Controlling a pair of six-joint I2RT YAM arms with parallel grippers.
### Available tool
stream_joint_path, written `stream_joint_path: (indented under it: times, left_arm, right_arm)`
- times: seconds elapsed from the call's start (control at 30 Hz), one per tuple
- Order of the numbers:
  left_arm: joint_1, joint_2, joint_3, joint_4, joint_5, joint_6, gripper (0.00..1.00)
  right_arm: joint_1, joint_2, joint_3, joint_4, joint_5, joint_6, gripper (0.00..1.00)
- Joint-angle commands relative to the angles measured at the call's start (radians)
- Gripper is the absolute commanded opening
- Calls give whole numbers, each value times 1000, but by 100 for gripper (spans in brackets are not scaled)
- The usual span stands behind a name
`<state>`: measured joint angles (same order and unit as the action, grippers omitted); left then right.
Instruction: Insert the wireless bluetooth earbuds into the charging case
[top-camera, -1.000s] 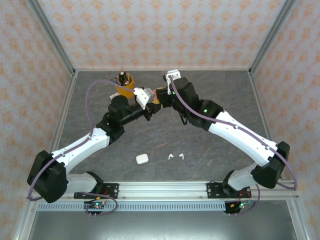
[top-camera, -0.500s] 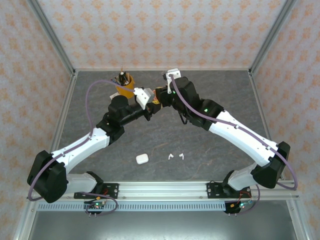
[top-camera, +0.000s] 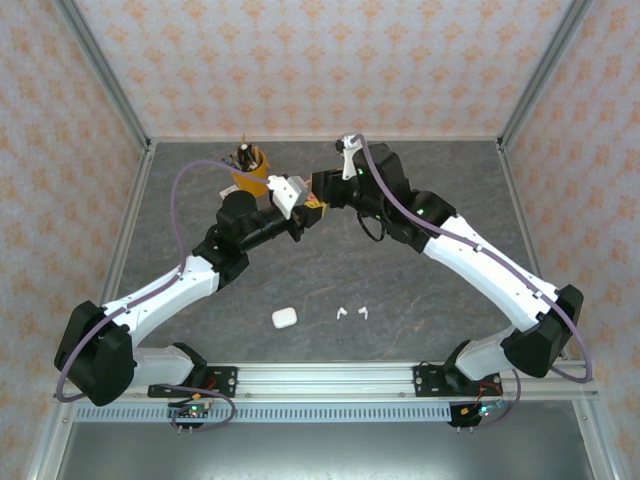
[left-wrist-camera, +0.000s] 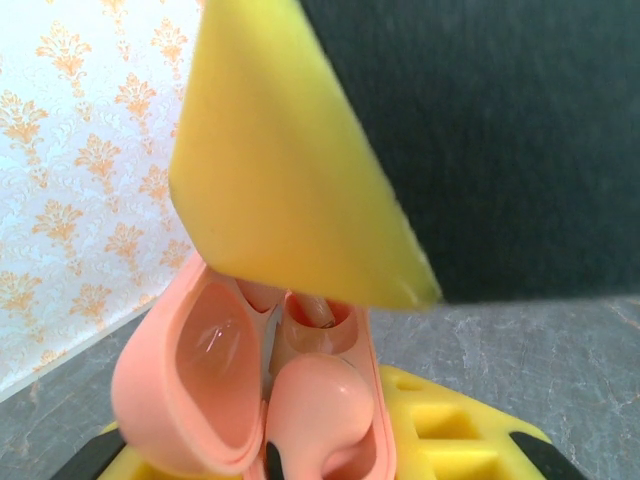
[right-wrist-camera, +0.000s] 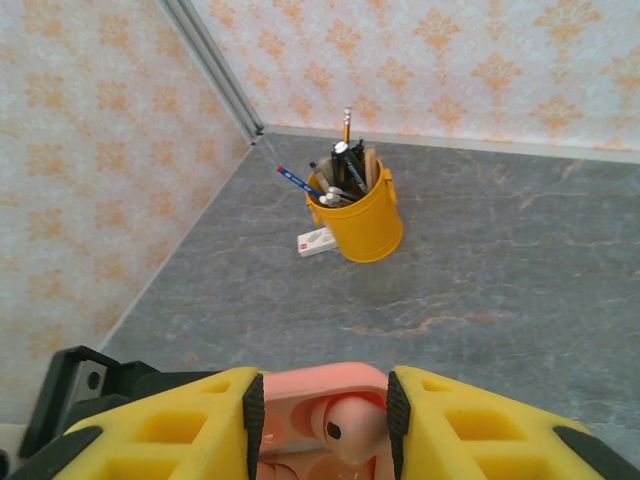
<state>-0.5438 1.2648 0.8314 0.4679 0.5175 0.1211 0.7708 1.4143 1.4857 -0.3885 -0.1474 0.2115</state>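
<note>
My left pincer is clenching the open pink case, lid leaning left. A pink earbud is poking head-out, stem hidden. Whether my right pincer is gripping, I cannot tell.

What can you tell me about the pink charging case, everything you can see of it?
The pink charging case is a small, rounded, glossy salmon shell that looks like smooth plastic. It is open: in the left wrist view its lid stands swung aside, hollow inside. A matching pink earbud sits in its body, bulb sticking out. The case is up off the table, clamped between the yellow fingers of the left gripper, whose dark pads touch both its sides.
</note>
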Motion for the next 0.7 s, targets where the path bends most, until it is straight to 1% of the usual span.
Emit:
stream_joint_path:
  times: [0.0, 0.2, 0.47, 0.67]
  left_arm:
    - [-10, -24, 25, 39, 12, 11, 0]
    - [-10, -22, 27, 37, 11, 12, 0]
    - [-10, -24, 28, 31, 10, 15, 0]
    - [-9, -28, 30, 28, 13, 17, 0]
  right_arm:
    - [-17, -46, -2, 41, -101, 59, 39]
    - [-25, -52, -8, 26, -130, 71, 39]
    - [-35, -68, -18, 19, -110, 66, 40]
    - [-45, -48, 7, 8, -112, 54, 40]
